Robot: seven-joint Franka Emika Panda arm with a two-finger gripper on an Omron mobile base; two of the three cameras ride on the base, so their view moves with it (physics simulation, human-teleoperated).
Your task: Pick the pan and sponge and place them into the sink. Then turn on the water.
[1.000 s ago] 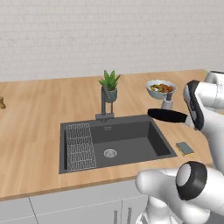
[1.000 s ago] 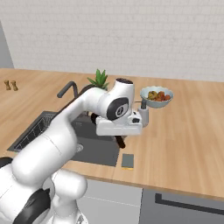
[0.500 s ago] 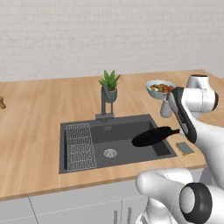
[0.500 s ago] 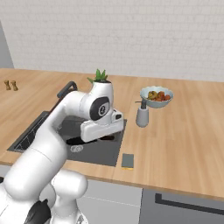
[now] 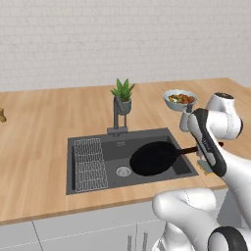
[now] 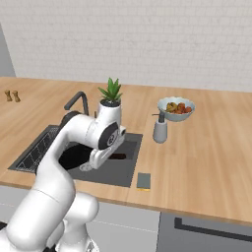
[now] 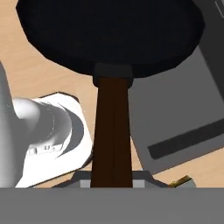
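The black pan (image 5: 154,158) hangs level over the right half of the dark grey sink (image 5: 93,182), its long handle (image 5: 188,150) pointing right toward my arm. My gripper (image 6: 114,156) is shut on that handle, which runs up the hand view (image 7: 113,131) to the round pan (image 7: 109,30). The sponge (image 6: 143,180) lies flat on the counter just right of the sink's front corner; in the left base view the sponge (image 5: 204,167) is partly hidden behind my forearm. No water runs from the dark faucet (image 5: 116,116).
A potted plant (image 5: 123,94) stands behind the faucet. A bowl of food (image 6: 175,108) and a soap dispenser (image 6: 160,129) stand right of the sink's back corner. A wire rack (image 5: 89,163) fills the basin's left part. Two small shakers (image 6: 12,95) stand far left.
My arm has swung left and down, carrying the pan from beside the bowl of food to over the sink basin. The sponge has stayed put.
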